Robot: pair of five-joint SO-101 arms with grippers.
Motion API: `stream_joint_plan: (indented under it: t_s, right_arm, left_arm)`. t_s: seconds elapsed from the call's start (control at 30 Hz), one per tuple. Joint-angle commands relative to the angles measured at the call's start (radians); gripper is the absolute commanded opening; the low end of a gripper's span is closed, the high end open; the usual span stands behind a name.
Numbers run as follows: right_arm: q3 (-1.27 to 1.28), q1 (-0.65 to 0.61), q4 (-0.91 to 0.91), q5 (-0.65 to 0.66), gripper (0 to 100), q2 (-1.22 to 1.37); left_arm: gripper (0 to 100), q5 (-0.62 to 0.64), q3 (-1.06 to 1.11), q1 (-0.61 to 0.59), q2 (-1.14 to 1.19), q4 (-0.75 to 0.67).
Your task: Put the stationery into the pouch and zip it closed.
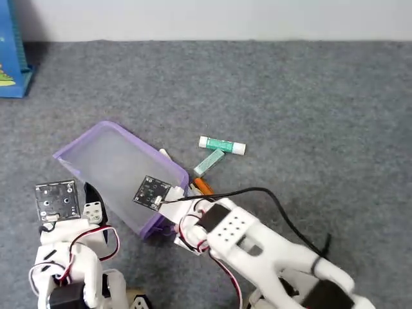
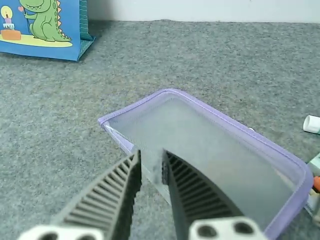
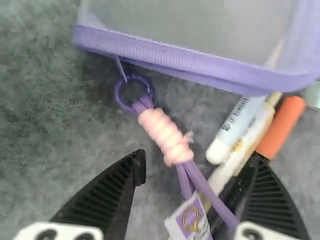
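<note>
- The left gripper (image 2: 150, 161) is narrowed onto the rim of the purple-edged pouch (image 2: 200, 135).
- The right gripper (image 3: 196, 160) is held wide, astride the pouch's zipper pull cord (image 3: 165, 132).
- A glue stick (image 1: 222, 145) is seen lying near the pouch.

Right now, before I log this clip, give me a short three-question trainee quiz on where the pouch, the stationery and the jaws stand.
1. True or false: the green-and-white glue stick lies inside the purple-trimmed pouch.
2. The right arm's jaws are: A) open, either side of the zipper pull cord; B) shut on nothing; C) shut on the pouch rim.
3. What do the left arm's jaws pinch?
Key: 1 false; 2 A; 3 the pouch's edge.
</note>
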Motion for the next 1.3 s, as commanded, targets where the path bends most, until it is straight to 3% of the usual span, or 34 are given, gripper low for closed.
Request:
stream_joint_plan:
  t_s: [0.0, 0.23, 0.4, 0.6, 0.8, 1.03, 1.27]
  right_arm:
    - [-0.051, -0.016, -0.076, -0.011, 31.4, 0.051]
    - [-0.051, -0.019, -0.139, -0.005, 29.2, 0.137]
    - [-0.052, -0.015, -0.139, -0.003, 11.9, 0.139]
    - [-0.051, -0.012, -0.128, -0.011, 0.5, -0.054]
    - [-0.044, 0.008, -0.113, -0.011, 0.8, -0.234]
    - [-0.046, 0.01, -0.038, -0.012, 1.5, -0.136]
    - [-0.075, 0.016, -0.039, -0.11, 16.2, 0.05]
  left_arm:
    - [8, -0.005, -0.008, -0.005, -0.011, -0.002]
    - [8, -0.003, -0.008, -0.005, -0.011, -0.002]
    - [8, -0.003, -0.008, -0.005, -0.011, 0.0]
    - [8, -0.003, -0.008, -0.005, -0.011, 0.0]
    - [8, -0.003, -0.008, -0.005, -0.011, 0.002]
    - [8, -0.003, -0.008, -0.005, -0.011, 0.002]
    - [8, -0.003, -0.008, -0.005, -0.011, 0.002]
